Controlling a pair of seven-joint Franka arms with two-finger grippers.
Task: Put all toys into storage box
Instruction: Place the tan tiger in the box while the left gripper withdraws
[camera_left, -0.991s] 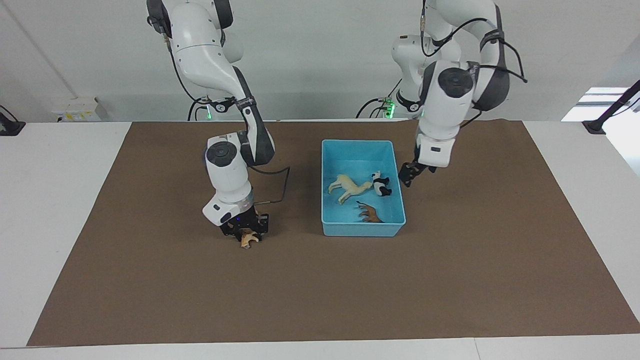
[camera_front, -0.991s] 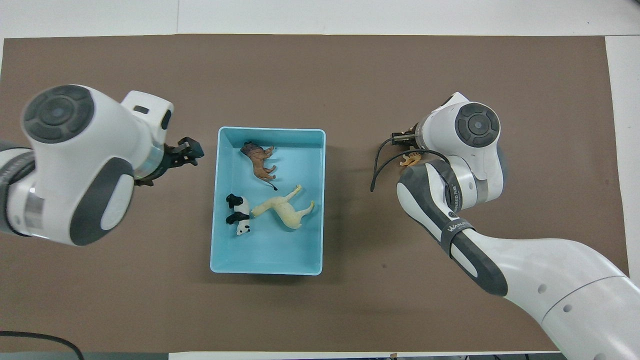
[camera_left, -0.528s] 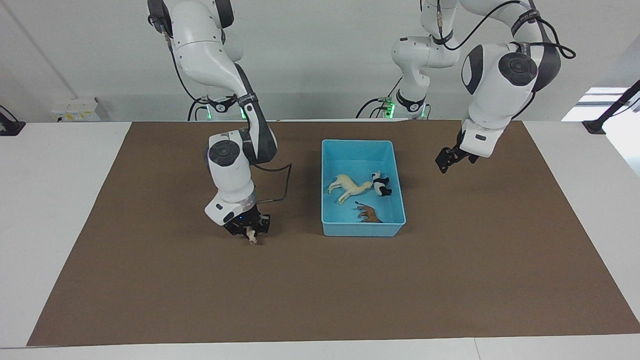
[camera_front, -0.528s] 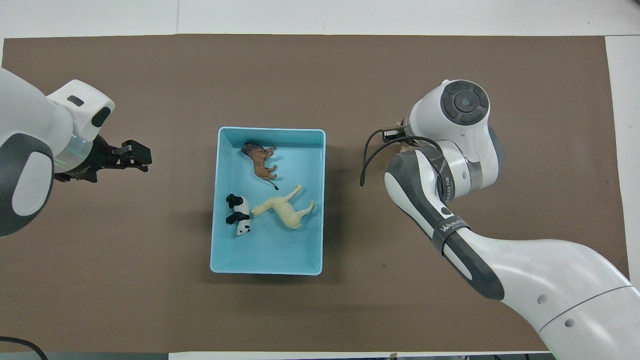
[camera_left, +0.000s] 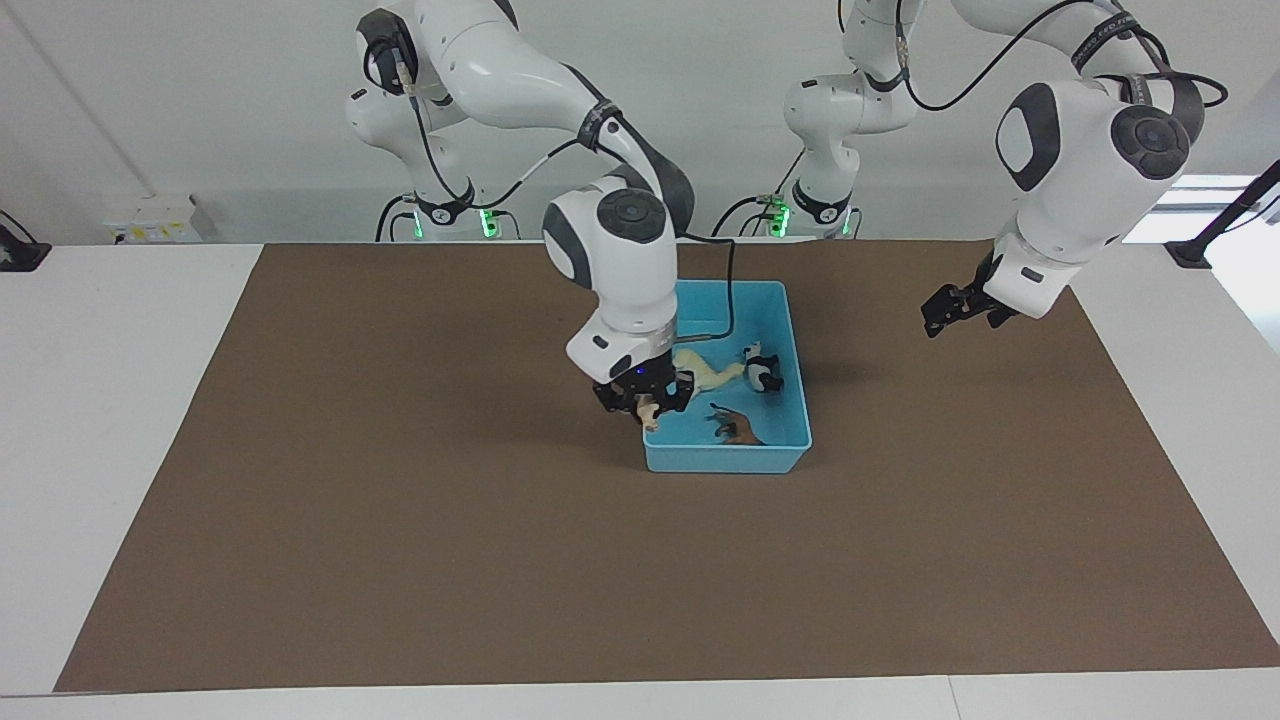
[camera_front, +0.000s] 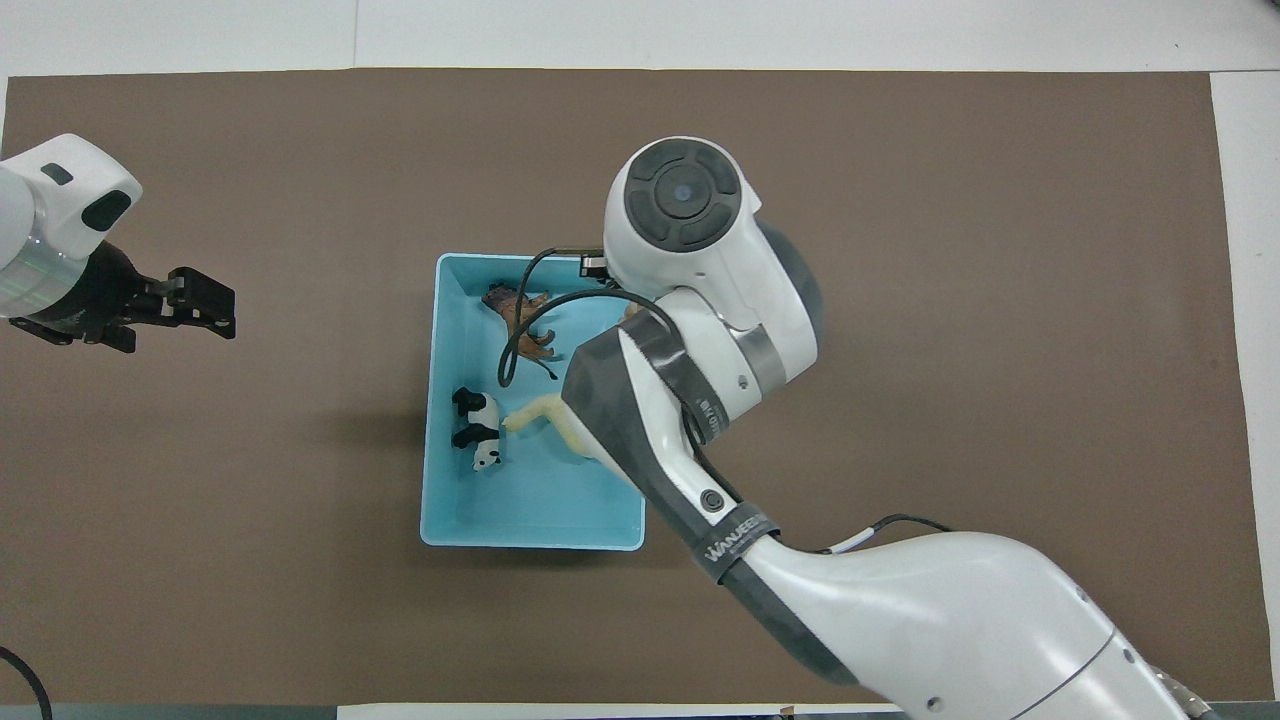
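The light blue storage box (camera_left: 725, 460) (camera_front: 530, 520) sits mid-table on the brown mat. Three toys lie in it: a cream llama (camera_left: 708, 372) (camera_front: 540, 412), a panda (camera_left: 765, 373) (camera_front: 476, 432) and a brown animal (camera_left: 738, 428) (camera_front: 518, 320). My right gripper (camera_left: 646, 402) hangs in the air over the box's wall at the right arm's end. It is shut on the tan spotted cat (camera_left: 650, 414). In the overhead view its wrist hides both. My left gripper (camera_left: 935, 318) (camera_front: 225, 308) hovers open and empty over the mat toward the left arm's end.
The brown mat (camera_left: 400, 560) covers most of the white table (camera_left: 110, 400). A black cable (camera_front: 520, 340) from the right wrist loops above the box. The right arm's forearm (camera_front: 690, 450) hides the box's side at the right arm's end from above.
The right gripper closed on the tan cat, lifted it off the mat and carried it to the box's edge. The left gripper drew away from the box toward its own end.
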